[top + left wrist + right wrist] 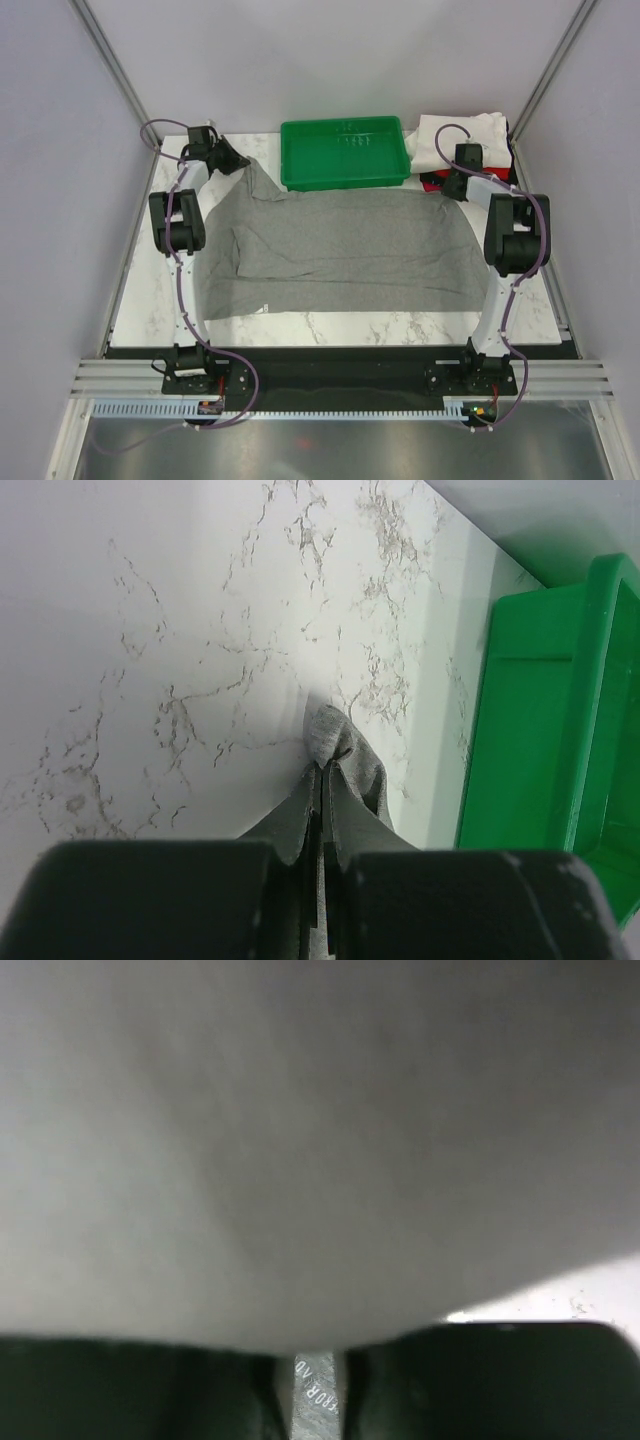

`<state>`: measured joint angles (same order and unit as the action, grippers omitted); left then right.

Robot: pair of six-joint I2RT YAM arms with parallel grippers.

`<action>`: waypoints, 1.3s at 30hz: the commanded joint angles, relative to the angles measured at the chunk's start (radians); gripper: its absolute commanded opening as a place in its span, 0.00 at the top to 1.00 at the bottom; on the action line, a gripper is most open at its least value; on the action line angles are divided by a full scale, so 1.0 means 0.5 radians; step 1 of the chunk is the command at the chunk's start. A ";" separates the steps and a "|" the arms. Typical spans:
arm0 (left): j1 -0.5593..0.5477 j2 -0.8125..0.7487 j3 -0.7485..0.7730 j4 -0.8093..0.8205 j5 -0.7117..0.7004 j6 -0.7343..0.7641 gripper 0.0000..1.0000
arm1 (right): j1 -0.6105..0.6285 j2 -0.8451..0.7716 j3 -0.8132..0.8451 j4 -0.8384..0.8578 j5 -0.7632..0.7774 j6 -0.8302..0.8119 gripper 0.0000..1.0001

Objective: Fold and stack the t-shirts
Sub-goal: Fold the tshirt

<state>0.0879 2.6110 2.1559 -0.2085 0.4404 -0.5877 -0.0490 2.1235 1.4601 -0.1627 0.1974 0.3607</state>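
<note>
Top external view: the grey t-shirt lies spread flat on the marble tabletop. Its long axis runs left to right across the workspace, and the green tray sits just beyond its far edge. The left arm reaches to the shirt's far-left corner. The left wrist view shows the left jaws clenched on a small pinch of that grey cloth, close beside the tray. The right arm reaches to the far-right corner, just beside the stack of folded t-shirts, which shows white on top with red and black edges below. In the right wrist view, blurred grey cloth fills nearly everything above the right jaws, and it cannot be told whether they have gripped it. Judged from this layout, each arm is nearer one far corner. The coming fold would therefore carry the far edge toward the near edge, across the short axis, once the right corner is secured.
</note>
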 commanded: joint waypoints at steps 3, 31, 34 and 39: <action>-0.010 0.009 -0.044 -0.092 -0.013 -0.021 0.98 | 0.003 -0.013 0.056 0.052 -0.018 0.018 0.89; 0.076 -2.224 -2.044 0.043 -0.270 -0.033 0.98 | 0.052 -0.676 -0.315 -0.202 -0.082 -0.037 1.00; 0.091 -2.473 -2.189 -0.031 -0.313 0.003 0.98 | 0.052 -0.783 -0.398 -0.208 -0.039 -0.065 1.00; 0.119 -2.776 -2.363 -0.169 -0.439 0.034 0.98 | 0.049 -0.955 -0.625 -0.144 0.071 -0.047 1.00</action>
<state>0.1329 1.3239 1.0069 -0.2638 0.2752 -0.5976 -0.0235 1.7004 1.2156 -0.2646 0.1780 0.3412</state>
